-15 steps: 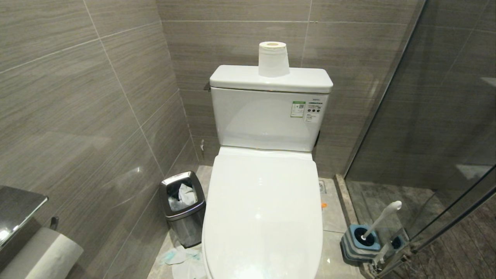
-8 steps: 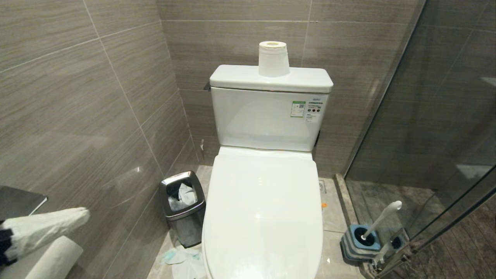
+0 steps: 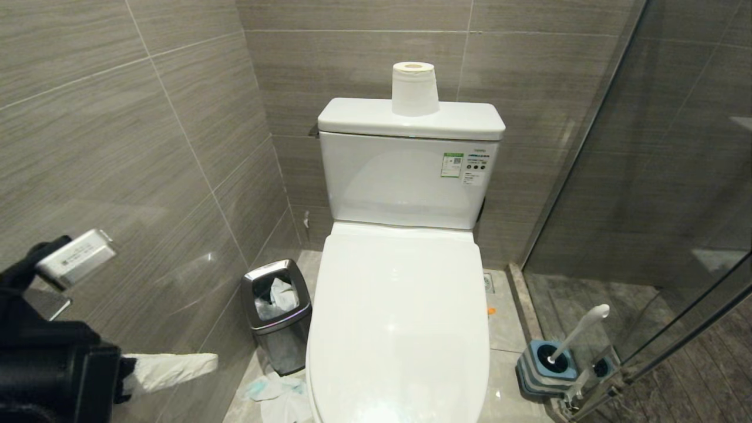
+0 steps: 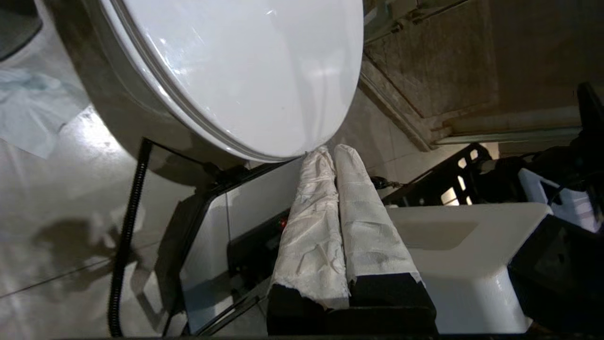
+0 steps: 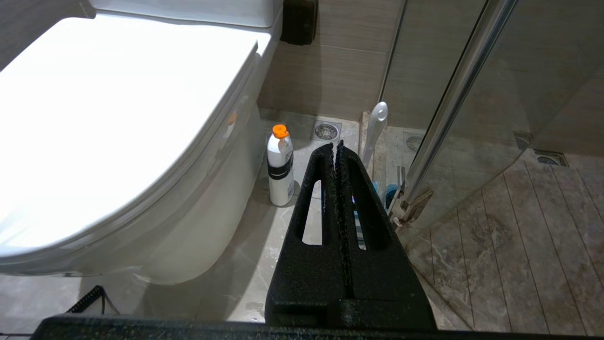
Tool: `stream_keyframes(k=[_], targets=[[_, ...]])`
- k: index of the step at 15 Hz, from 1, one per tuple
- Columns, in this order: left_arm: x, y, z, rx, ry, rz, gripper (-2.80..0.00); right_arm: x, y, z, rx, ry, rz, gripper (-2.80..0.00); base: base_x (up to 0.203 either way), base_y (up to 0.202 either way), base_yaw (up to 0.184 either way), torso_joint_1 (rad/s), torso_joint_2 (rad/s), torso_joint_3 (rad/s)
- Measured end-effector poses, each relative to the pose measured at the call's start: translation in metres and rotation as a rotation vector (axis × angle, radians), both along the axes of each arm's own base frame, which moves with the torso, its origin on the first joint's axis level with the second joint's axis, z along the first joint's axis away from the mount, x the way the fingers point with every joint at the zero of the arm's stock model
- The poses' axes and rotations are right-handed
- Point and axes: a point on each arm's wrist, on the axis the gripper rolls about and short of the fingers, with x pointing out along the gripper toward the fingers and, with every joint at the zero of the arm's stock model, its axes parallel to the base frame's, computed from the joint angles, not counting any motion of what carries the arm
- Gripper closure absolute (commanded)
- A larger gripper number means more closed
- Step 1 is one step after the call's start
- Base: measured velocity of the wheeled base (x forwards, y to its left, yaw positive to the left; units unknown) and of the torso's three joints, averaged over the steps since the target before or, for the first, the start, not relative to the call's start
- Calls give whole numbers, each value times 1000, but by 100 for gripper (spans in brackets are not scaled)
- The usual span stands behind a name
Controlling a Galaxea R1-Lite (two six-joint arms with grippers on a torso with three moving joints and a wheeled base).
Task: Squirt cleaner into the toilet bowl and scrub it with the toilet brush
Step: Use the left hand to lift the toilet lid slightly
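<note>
Since the slim white plastic toilet brush [image 3: 578, 330] beside the closed glossy white ceramic toilet bowl [image 3: 399, 329] looks light and slick, you grip mid-handle with the right gripper [image 5: 336, 145], now pressed together and empty.

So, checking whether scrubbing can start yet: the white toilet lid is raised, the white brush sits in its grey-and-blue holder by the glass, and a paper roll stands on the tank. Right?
Not quite: the head view shows the glossy white toilet lid shut down over the bowl. The slim white brush does sit in its grey-and-blue ribbed holder, and the white paper roll stands on the tank.
</note>
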Motion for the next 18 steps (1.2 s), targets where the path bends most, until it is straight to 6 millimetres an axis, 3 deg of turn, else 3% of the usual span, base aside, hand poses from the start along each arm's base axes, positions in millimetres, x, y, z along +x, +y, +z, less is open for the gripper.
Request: stream_keyframes(k=[6,14,15,18], targets=[[32,-15,-54,-43,10,-31,0,0,0,0,0,0,0,0,0,0,0,0,0,0],[65,-21,-84,-52,123,-39,0,0,0,0,0,0,0,0,0,0,0,0,0,0],[68,-21,-88,-49,145,-35,-280,0,0,0,0,0,0,0,0,0,0,0,0,0],[77,-24,-93,-52,227,-9,-280,0,0,0,0,0,0,0,0,0,0,0,0,0]])
